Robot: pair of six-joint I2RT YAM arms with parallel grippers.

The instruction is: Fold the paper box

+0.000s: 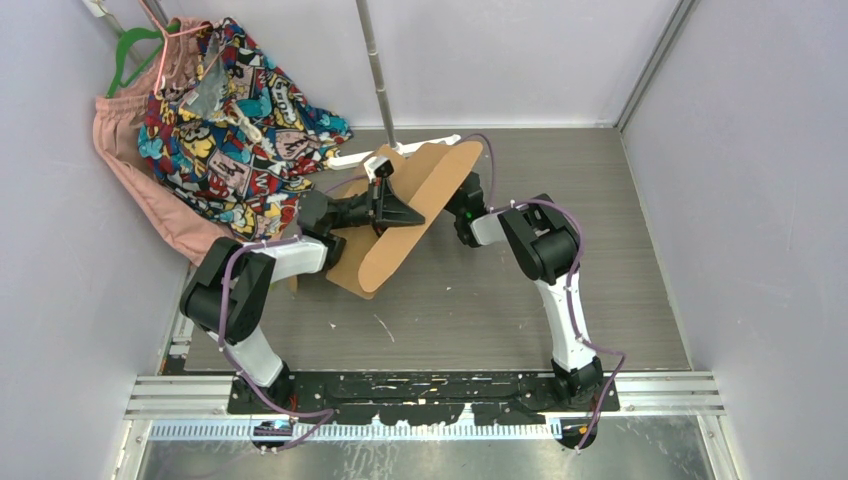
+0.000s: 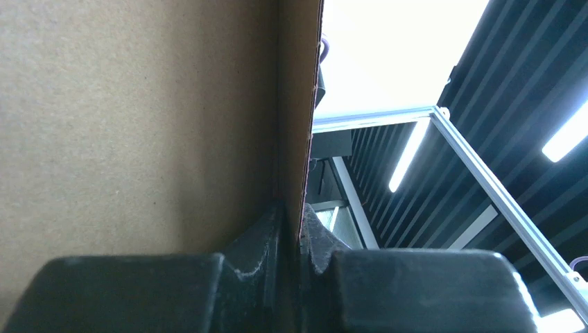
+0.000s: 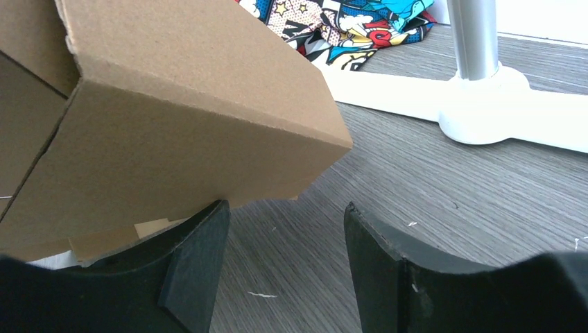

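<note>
While pinching paper box by a thin panel edge w/ left jaws clamped on it, hold sheet tilted up near far edge of surface, left of centre. Slide right jaws, apart & empty, under lower flap; press at crease, not mid-panel.

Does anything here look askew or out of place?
Yes. The paper box is not flat: it tilts up off the table, its edge pinched by the left gripper. Colourful clothes hang over the far left corner.
</note>
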